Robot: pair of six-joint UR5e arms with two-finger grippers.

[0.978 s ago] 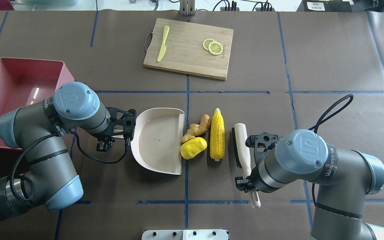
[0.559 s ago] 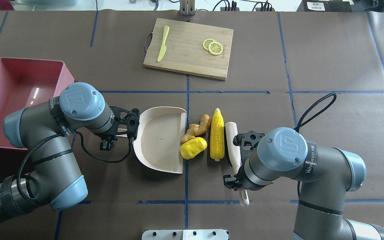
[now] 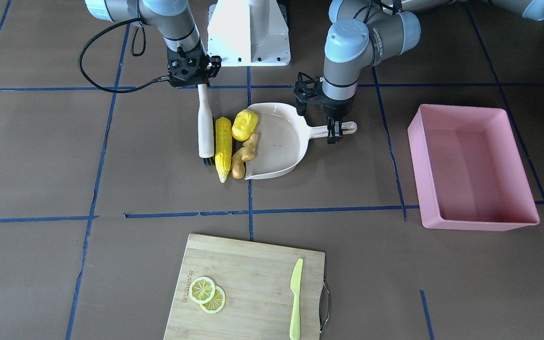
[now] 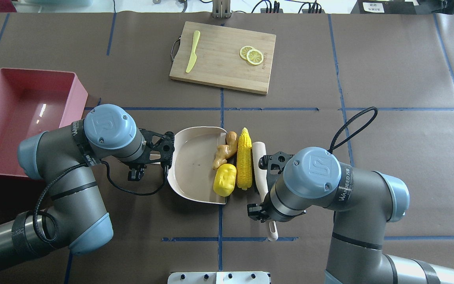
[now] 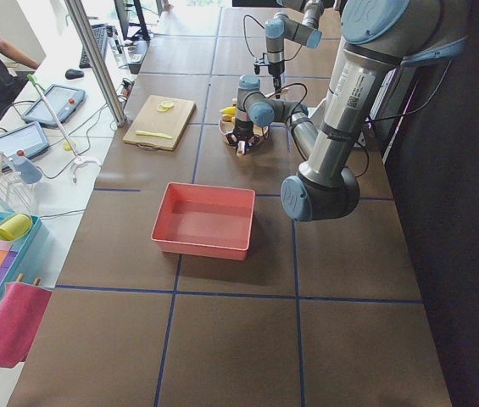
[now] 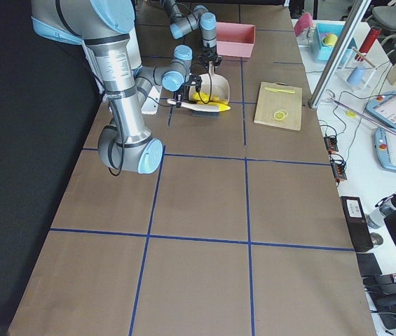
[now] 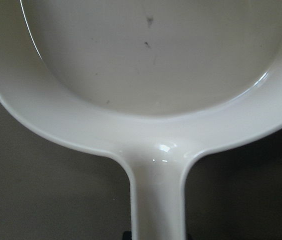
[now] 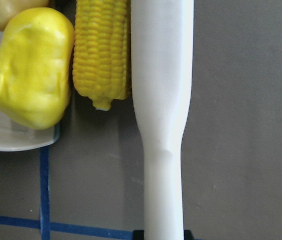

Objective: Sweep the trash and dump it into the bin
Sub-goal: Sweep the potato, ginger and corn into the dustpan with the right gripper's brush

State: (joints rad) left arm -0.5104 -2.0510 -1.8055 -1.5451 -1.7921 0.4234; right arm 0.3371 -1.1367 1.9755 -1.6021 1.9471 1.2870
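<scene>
Bench [image 4: 388, 79] centre: dustpan [image 4: 191, 165]; ginger root [image 4: 223, 152], lump [image 4: 224, 180] at its mouth, corn cob [image 4: 244, 157] right of them, brush [image 4: 259, 165] right of cob. Bin [image 4: 14, 110] left edge; cutting board [image 4: 223, 67] far edge.

- Corn cob [image 4: 244, 164]: yellow, rowed kernels.
- Rounded lump [image 4: 224, 180]: plain yellow.
- Ginger root [image 4: 224, 150]: tan-orange.
- Dustpan [image 4: 191, 165]: cream-white.
- Brush [image 4: 259, 161]: white handle, black bristles.
- Bin [image 4: 18, 114], far left: pink.
- Table [image 4: 388, 79]: brown, blue grid lines.

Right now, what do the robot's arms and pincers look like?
The left arm and right arm are round silver-grey tubes with light blue caps at the joints; the caps carry a stamped logo, and black bands bear white lettering. A black cable loops along each. The left pincer and right pincer are black, skeletal frames.
</scene>
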